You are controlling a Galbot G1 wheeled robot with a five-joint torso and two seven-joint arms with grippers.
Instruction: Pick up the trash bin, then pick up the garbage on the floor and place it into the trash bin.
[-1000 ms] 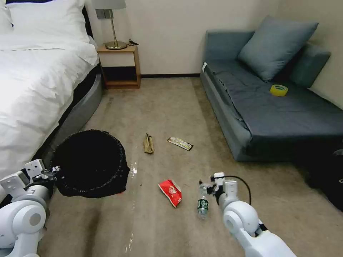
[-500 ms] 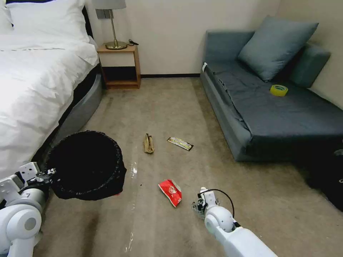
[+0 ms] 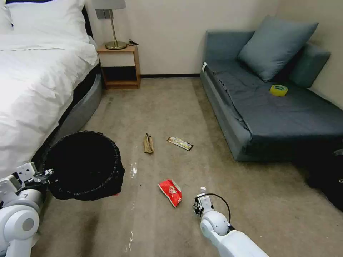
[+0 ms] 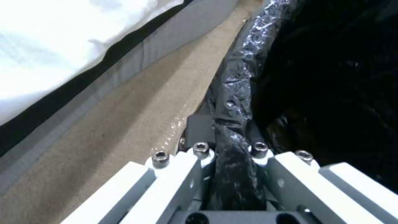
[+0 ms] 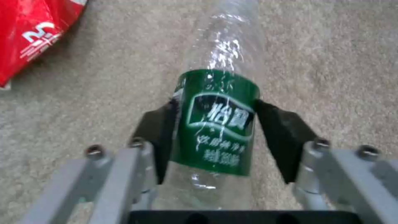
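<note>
the left gripper (image 4: 232, 149) pinches the bin's (image 3: 84, 164) crinkly black rim; the right gripper (image 5: 215, 130) straddles the clear ribbed bottle (image 5: 217, 124), pads touching its green label.

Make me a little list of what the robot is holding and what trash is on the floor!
left gripper: shut on the rim of the trash bin, held off the floor by the bed
right gripper: around the bottle on the carpet, fingers at its green label
red packet: on the floor beside the bottle
paper bag: on the floor, farther off
wrapper: flat, near the paper bag
tape roll: on the sofa
</note>
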